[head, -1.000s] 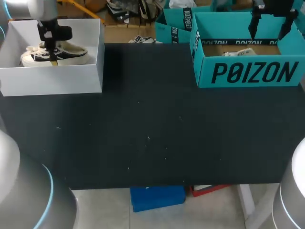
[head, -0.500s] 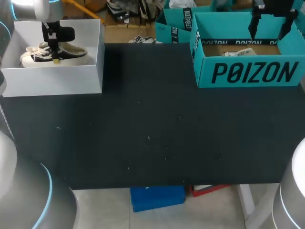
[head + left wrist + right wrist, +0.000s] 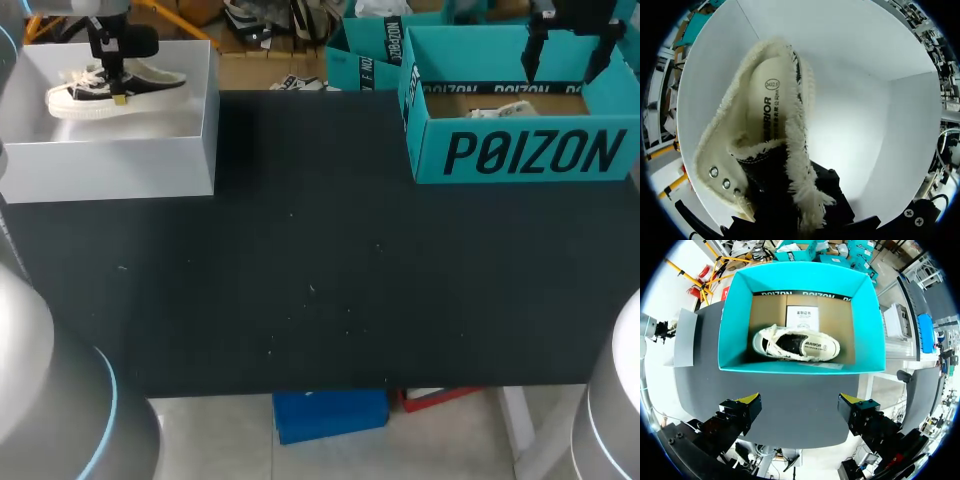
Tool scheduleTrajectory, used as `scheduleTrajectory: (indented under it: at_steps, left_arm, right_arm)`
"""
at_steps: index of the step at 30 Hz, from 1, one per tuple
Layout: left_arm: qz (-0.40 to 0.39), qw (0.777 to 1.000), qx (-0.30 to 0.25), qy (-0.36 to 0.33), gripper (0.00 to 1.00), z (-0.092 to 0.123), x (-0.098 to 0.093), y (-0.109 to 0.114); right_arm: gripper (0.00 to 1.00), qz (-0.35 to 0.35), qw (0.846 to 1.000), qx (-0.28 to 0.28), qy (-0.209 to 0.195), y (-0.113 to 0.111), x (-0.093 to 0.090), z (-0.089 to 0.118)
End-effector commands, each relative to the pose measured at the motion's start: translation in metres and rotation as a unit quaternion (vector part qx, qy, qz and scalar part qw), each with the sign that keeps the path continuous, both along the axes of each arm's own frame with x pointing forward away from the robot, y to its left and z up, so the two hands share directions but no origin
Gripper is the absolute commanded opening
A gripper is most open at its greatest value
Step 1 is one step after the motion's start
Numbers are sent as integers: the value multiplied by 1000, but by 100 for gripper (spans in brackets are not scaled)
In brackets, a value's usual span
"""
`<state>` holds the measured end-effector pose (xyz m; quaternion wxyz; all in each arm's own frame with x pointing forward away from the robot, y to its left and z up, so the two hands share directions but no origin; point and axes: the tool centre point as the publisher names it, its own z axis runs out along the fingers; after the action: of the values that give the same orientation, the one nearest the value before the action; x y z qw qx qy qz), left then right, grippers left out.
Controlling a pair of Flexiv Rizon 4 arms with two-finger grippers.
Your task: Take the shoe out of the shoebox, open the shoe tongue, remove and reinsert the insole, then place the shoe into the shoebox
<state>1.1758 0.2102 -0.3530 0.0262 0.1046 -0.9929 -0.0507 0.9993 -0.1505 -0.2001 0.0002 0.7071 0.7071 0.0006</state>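
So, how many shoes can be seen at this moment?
2. One shoe is held by the left gripper inside the white box; the other shoe lies inside the teal box.

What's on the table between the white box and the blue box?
Nothing: only bare black table lies between the white box and the blue box, as the head view shows.

- Your left arm (image 3: 60, 8) comes in at the far left corner, with its wrist pointing straight down.
- Your left end effector (image 3: 116, 90) is clamped on the shoe (image 3: 70, 97), which hangs from its fingers.
- Your right arm (image 3: 572, 12) comes in at the far right corner, wrist pointing down too.
- Your right end effector (image 3: 800, 401) hangs with its yellow-tipped fingers (image 3: 749, 400) spread wide apart.
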Motion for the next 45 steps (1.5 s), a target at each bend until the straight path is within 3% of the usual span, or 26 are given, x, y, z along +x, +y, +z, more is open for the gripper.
scheduleTrajectory:
  at_steps: [1, 9, 16, 24, 28, 37, 45]
  left_arm:
    - [-5, 1000, 3, -26, 0, 44, -21, -4]
    - [-3, 997, 32, -65, 0, 97, -36, -19]
    - [8, 995, 31, -98, 0, 149, -68, -44]
    - [7, 992, 17, -128, 0, 185, -142, -101]
    - [-11, 991, 12, -132, 0, 190, -188, -134]
    - [-63, 989, 33, -127, 0, 177, -283, -210]
    - [-83, 989, 39, -116, 0, 158, -333, -252]
  right_arm:
    - [100, 0, 1000, 0, 1, 0, 1, 0]
    - [100, 0, 1000, 0, 1, 0, 1, 0]
    - [100, 0, 1000, 0, 1, 0, 1, 0]
    - [100, 0, 1000, 0, 1, 0, 1, 0]
    - [100, 0, 1000, 0, 1, 0, 1, 0]
    - [100, 0, 1000, 0, 1, 0, 1, 0]
    - [100, 0, 1000, 0, 1, 0, 1, 0]
